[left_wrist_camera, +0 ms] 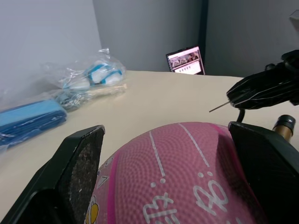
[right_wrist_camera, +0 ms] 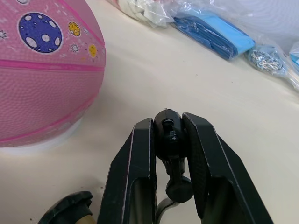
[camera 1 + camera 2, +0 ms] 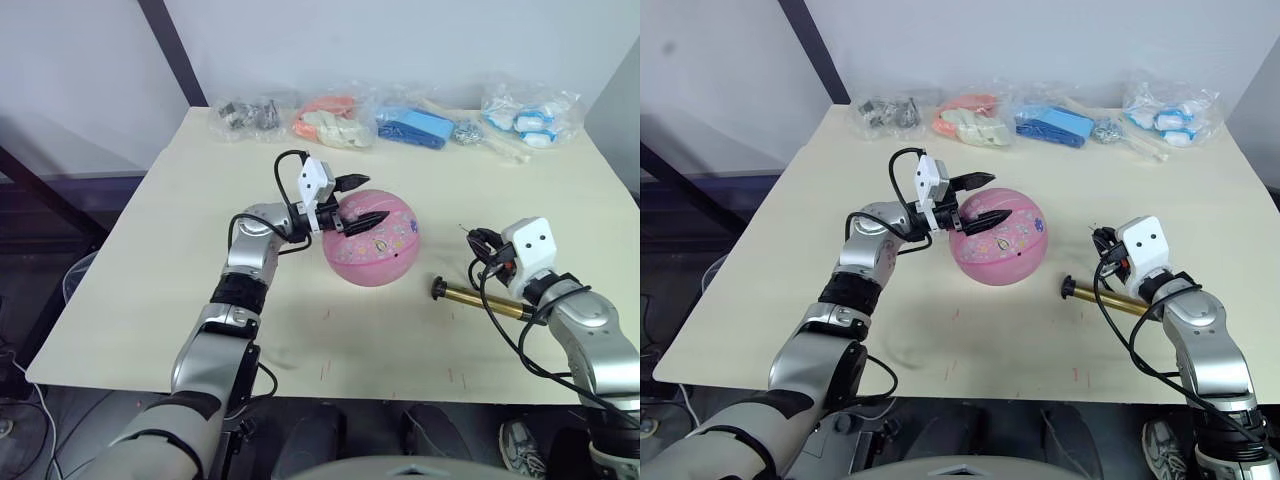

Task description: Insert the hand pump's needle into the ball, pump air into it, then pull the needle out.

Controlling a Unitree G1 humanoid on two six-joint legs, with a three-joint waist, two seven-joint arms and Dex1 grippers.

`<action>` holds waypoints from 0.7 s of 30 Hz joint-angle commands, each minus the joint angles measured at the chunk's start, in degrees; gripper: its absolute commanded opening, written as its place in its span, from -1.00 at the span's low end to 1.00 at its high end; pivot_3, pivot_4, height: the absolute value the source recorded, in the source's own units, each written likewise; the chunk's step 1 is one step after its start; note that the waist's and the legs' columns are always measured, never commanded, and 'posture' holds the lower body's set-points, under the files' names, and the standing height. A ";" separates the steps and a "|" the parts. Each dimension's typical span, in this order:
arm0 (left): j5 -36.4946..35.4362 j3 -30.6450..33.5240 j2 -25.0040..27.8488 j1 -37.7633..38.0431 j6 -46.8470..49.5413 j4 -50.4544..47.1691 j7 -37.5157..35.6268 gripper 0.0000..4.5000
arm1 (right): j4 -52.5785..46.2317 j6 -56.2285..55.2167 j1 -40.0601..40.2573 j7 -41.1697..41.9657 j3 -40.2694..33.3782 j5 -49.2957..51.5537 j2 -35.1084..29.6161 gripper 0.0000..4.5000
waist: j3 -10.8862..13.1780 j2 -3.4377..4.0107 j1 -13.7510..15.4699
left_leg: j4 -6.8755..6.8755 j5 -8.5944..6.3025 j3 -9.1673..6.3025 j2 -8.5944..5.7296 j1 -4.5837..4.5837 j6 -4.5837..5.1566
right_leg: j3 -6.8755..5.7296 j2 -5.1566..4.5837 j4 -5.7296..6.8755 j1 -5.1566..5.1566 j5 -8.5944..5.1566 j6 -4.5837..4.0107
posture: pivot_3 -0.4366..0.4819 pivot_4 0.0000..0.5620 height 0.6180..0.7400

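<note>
The pink ball (image 3: 372,240) rests mid-table. My left gripper (image 3: 361,201) is open, its black fingers (image 1: 78,173) spread across the ball's upper left side, one above and one against the surface. The gold hand pump (image 3: 486,300) lies on the table to the right of the ball, its black cap toward the ball. My right gripper (image 2: 168,122) is shut on the black fitting (image 2: 169,136) at the hose's end, right of the ball and a short gap from it. The thin needle (image 1: 218,107) sticks out toward the ball without touching it.
Several plastic bags line the table's far edge: dark metal parts (image 3: 248,115), orange-pink items (image 3: 335,120), blue items (image 3: 415,127), white-and-blue items (image 3: 530,115). A small lit screen (image 1: 185,60) stands beyond the table. The pump's black hose (image 3: 497,325) loops beside my right wrist.
</note>
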 commanded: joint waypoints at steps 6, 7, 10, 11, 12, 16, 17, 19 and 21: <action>-1.57 1.36 1.15 -2.28 3.84 -2.07 -3.33 1.00 | -0.47 -0.75 1.48 -0.20 -1.24 0.68 -0.12 -0.84 | 0.44 -0.08 -0.02 | 0.01 0.01 0.00 -0.01 -0.24 -0.01 | -0.01 0.01 0.01 -0.22 0.00 0.00 | -0.05 -0.47 1.00; -2.28 1.60 1.25 -2.84 4.43 -2.93 -4.10 1.00 | -0.29 -0.88 1.47 -0.20 -1.27 0.68 -0.14 -0.84 | 0.44 -0.09 -0.02 | 0.03 0.01 0.00 -0.01 -0.36 -0.01 | 0.00 0.01 0.03 -0.34 0.00 0.00 | -0.05 -0.47 1.00; -3.91 2.13 1.68 -4.11 6.10 -5.56 -5.77 1.00 | 0.26 -0.87 1.36 -0.34 -1.31 0.75 -0.05 -0.84 | 0.49 -0.12 -0.03 | 0.25 0.10 -0.02 -0.03 -1.01 -0.14 | -0.03 0.01 0.20 -0.92 0.01 -0.01 | -0.05 -0.47 1.00; -4.51 2.31 1.87 -4.49 6.88 -6.45 -6.28 1.00 | 0.52 -0.86 1.31 -0.44 -1.27 0.67 -0.04 -0.84 | 0.50 -0.13 -0.04 | 0.26 0.12 -0.01 -0.03 -1.06 -0.16 | -0.03 0.01 0.20 -0.97 0.01 -0.01 | -0.05 -0.47 1.00; -5.11 2.54 2.05 -4.84 7.74 -7.28 -6.71 1.00 | 0.78 -0.84 1.23 -0.55 -1.24 0.60 0.00 -0.84 | 0.53 -0.15 -0.04 | 0.26 0.12 0.00 -0.03 -1.08 -0.16 | -0.03 0.00 0.20 -1.00 0.01 -0.01 | -0.05 -0.47 1.00; -7.69 3.12 3.81 -5.56 11.23 -11.85 -9.80 1.00 | 2.41 -0.76 0.72 -1.32 -1.51 0.53 0.40 -0.84 | 0.68 -0.19 -0.07 | 0.25 0.12 0.00 -0.04 -1.16 -0.17 | -0.04 -0.01 0.17 -1.06 0.01 -0.01 | -0.05 -0.47 1.00; -8.36 3.26 4.70 -5.75 12.09 -13.01 -10.95 1.00 | 2.94 -0.25 0.44 -1.55 -1.61 0.73 0.57 -0.84 | 0.70 -0.20 -0.07 | 0.24 0.12 0.01 -0.04 -1.18 -0.17 | -0.03 -0.02 0.16 -1.09 0.01 -0.01 | -0.05 -0.47 1.00; -9.75 3.62 6.13 -5.91 13.52 -14.98 -12.76 1.00 | 3.95 0.25 -0.18 -2.52 -2.02 0.86 1.01 -0.84 | 0.73 -0.21 -0.16 | 0.24 0.12 0.01 -0.04 -1.19 -0.17 | -0.02 -0.02 0.17 -1.11 0.01 -0.01 | -0.05 -0.47 1.00; -10.97 3.75 8.02 -5.68 15.39 -17.04 -14.74 1.00 | 5.17 0.81 -1.21 -3.46 -2.44 0.84 1.42 -0.84 | 0.74 -0.20 -0.17 | 0.24 0.12 0.01 -0.04 -1.18 -0.17 | -0.02 -0.01 0.19 -1.12 0.01 -0.02 | -0.05 -0.47 1.00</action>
